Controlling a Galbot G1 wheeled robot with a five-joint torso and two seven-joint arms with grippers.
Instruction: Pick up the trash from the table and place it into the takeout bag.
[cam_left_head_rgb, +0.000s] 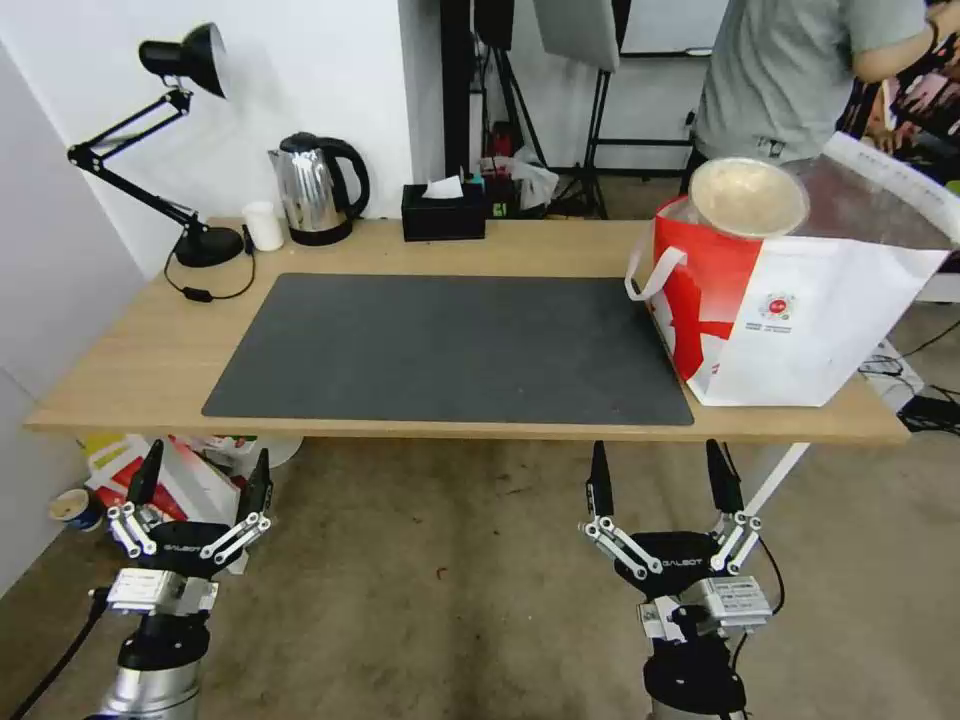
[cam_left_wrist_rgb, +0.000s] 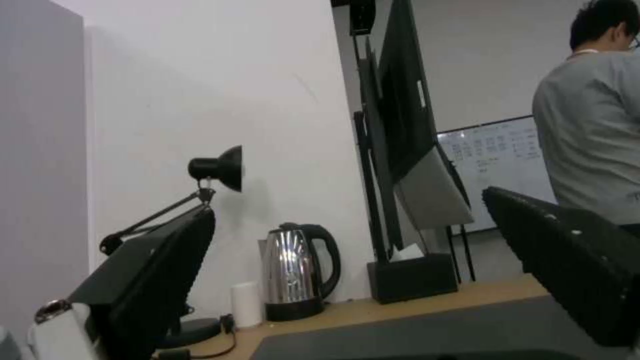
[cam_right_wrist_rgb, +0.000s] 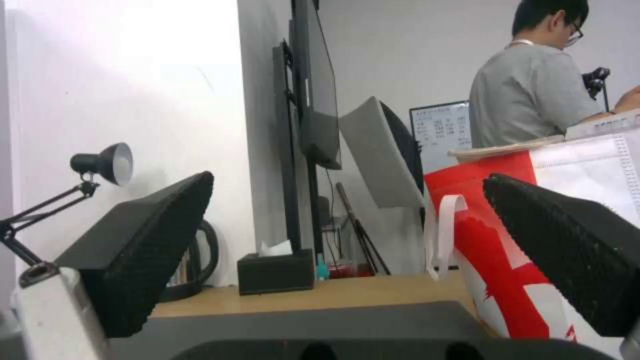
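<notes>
Trash: a round tan lidded bowl (cam_left_head_rgb: 748, 196) sits atop the takeout bag (cam_left_head_rgb: 790, 320), right of frame, apparently already packed. Left gripper (cam_left_head_rgb: 198, 474) and right gripper (cam_left_head_rgb: 660, 478) hang low, empty, fingers spread wide, below the table (cam_left_head_rgb: 130, 370) edge.

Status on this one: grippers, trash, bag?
Left gripper and right gripper open, empty, low before the table. Tan lidded bowl sits atop the takeout bag. Mat bare.
</notes>
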